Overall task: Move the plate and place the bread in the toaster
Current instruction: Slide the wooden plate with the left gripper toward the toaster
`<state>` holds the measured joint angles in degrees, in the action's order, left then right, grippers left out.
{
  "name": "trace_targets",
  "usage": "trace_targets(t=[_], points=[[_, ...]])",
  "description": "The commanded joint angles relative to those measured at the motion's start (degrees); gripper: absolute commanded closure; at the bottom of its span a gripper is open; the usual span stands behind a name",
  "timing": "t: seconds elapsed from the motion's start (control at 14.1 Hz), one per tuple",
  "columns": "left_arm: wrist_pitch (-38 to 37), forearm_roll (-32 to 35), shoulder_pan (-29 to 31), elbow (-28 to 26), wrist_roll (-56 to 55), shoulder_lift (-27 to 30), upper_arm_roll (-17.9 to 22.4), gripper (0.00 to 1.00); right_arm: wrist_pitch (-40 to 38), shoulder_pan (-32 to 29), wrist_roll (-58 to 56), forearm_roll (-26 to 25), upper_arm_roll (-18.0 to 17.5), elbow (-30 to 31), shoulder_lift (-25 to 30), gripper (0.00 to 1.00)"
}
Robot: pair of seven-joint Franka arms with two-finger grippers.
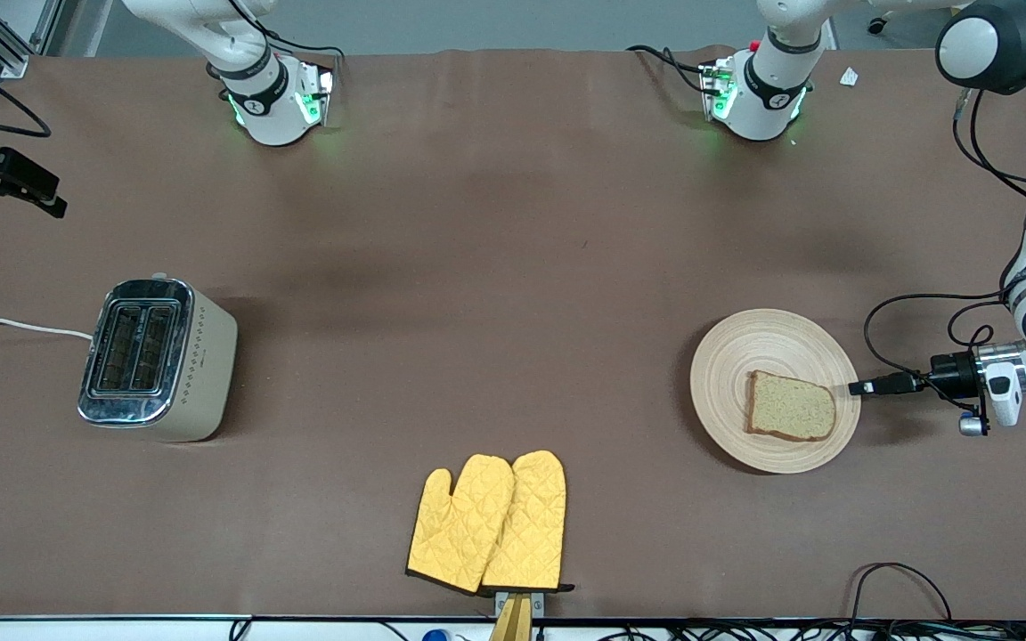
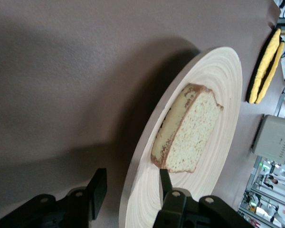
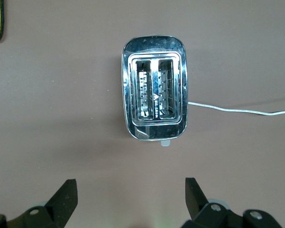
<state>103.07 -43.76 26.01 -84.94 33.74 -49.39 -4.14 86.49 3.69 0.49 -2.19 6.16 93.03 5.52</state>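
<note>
— Two empty slots atop toaster, at right arm's end of desk. Right claw spread wide, hanging high above it. Risks?

— Further along, oven mitts near the desk edge closest to the front camera, well clear. Then plate, bread lying on it, toward left arm's end. Left claw spread, straddling the rim, pinching nothing. Could tilt plate on lifting and slide bread off. Plenty of bare desk between plate and toaster.

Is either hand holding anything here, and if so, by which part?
Nothing is gripped yet. The left hand is open, its fingers straddling the plate rim, one above and one below. The right hand is open above the toaster.
</note>
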Motion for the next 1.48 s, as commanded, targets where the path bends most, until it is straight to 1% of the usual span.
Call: trace_targets(t=[0.0, 0.07, 0.14, 0.21, 0.28, 0.42, 0.57, 0.78, 0.92, 1.06, 1.13, 1.27, 1.41], points=[[-1.91, -0.89, 0.62, 1.18, 2.12, -0.88, -0.43, 0.67, -0.19, -0.26, -0.49, 0.7, -0.1, 0.31, 0.37, 0.0], [-1.91, -0.89, 0.62, 1.18, 2.82, -0.88, -0.43, 0.75, -0.19, -0.26, -0.49, 0.7, -0.1, 0.31, 0.37, 0.0], [-1.91, -1.07, 0.62, 1.18, 3.26, -1.23, -0.43, 0.87, -0.19, -0.26, -0.49, 0.7, -0.1, 0.31, 0.37, 0.0], [-1.91, -1.41, 0.62, 1.18, 3.87, -1.4, -0.43, 0.96, -0.19, -0.26, -0.49, 0.7, -0.1, 0.31, 0.37, 0.0], [-1.91, -1.68, 0.62, 1.18, 6.06, -1.58, -0.43, 1.0, -0.19, -0.26, -0.49, 0.7, -0.1, 0.31, 0.37, 0.0], [-1.91, -1.6, 0.62, 1.26, 9.14, -1.32, -0.52, 1.0, -0.19, -0.26, -0.49, 0.7, -0.1, 0.31, 0.37, 0.0], [-5.41, -1.51, 0.53, 1.96, 9.24, -0.97, -1.66, 1.0, -0.19, -0.26, -0.49, 0.7, -0.1, 0.31, 0.37, 0.0], [-11.03, -2.91, 0.44, 5.82, 7.93, -0.88, -5.78, 1.0, -0.19, -0.26, -0.49, 0.7, -0.1, 0.31, 0.37, 0.0], [-12.98, -3.44, -0.26, 6.1, 4.17, -0.88, -10.16, 1.0, -0.19, -0.26, -0.49, 0.7, -0.1, 0.31, 0.37, 0.0], [-12.9, -3.18, -0.44, 6.01, -0.84, -0.88, -16.66, 1.0, -0.19, -0.26, -0.49, 0.7, -0.1, 0.31, 0.37, 0.0], [-12.2, -3.09, -1.39, 6.01, -2.87, -0.79, -18.96, 1.0, -0.19, -0.26, -0.49, 0.7, -0.1, 0.31, 0.37, 0.0], [-8.61, -3.61, -5.78, 5.92, -7.0, -0.27, -19.94, 1.0, -0.27, -0.35, -0.49, 0.7, -0.01, 0.31, 0.37, 0.0], [-4.31, -4.75, -10.35, 5.75, -8.16, -0.35, -21.17, 1.0, -0.27, -0.35, -0.49, 0.7, -0.1, 0.31, 0.37, 0.0]])
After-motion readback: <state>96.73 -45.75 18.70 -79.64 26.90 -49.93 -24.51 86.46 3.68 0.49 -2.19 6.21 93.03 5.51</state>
